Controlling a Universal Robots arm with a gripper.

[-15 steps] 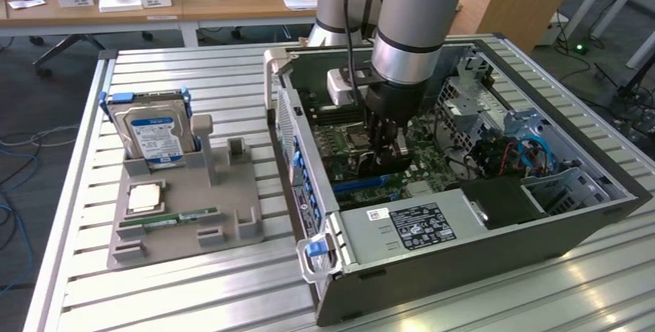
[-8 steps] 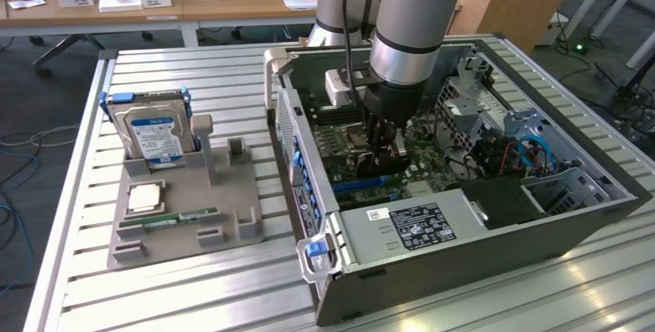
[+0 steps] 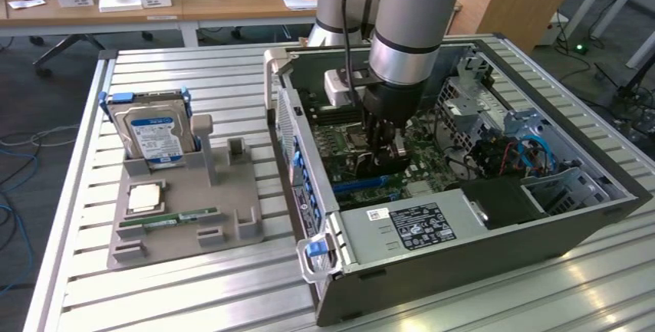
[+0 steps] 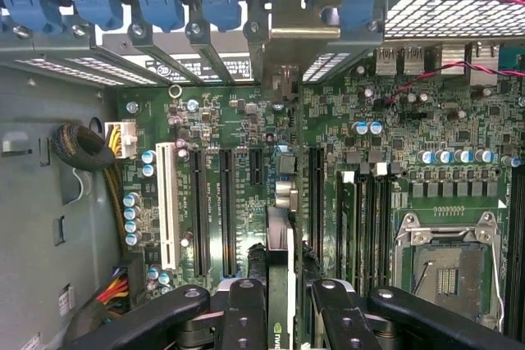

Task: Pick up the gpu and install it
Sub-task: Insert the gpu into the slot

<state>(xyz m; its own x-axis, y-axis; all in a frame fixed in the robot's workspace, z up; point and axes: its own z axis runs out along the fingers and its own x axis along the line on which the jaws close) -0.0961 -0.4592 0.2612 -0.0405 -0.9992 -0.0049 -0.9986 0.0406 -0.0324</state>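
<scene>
The gpu (image 4: pixel 279 264) is a thin dark card seen edge-on, standing upright over the green motherboard (image 4: pixel 238 129) between long black slots. Its silvery bracket (image 4: pixel 299 22) reaches the case's rear wall among the blue slot clips. My gripper (image 4: pixel 291 317) is shut on the card, one black finger (image 4: pixel 246 317) on each side of its top edge. In the exterior view the gripper (image 3: pixel 384 148) reaches straight down into the open computer case (image 3: pixel 573 217), with the gpu (image 3: pixel 376 167) low against the board.
A grey holder (image 3: pixel 235 194) at the exterior view's left carries a silver hard drive (image 3: pixel 153 129), a square chip (image 3: pixel 143 196) and a green memory stick (image 3: pixel 169 217). Inside the case are a labelled power supply (image 3: pixel 409 226), cable bundles (image 4: pixel 86 149) and an open processor socket (image 4: pixel 447 264).
</scene>
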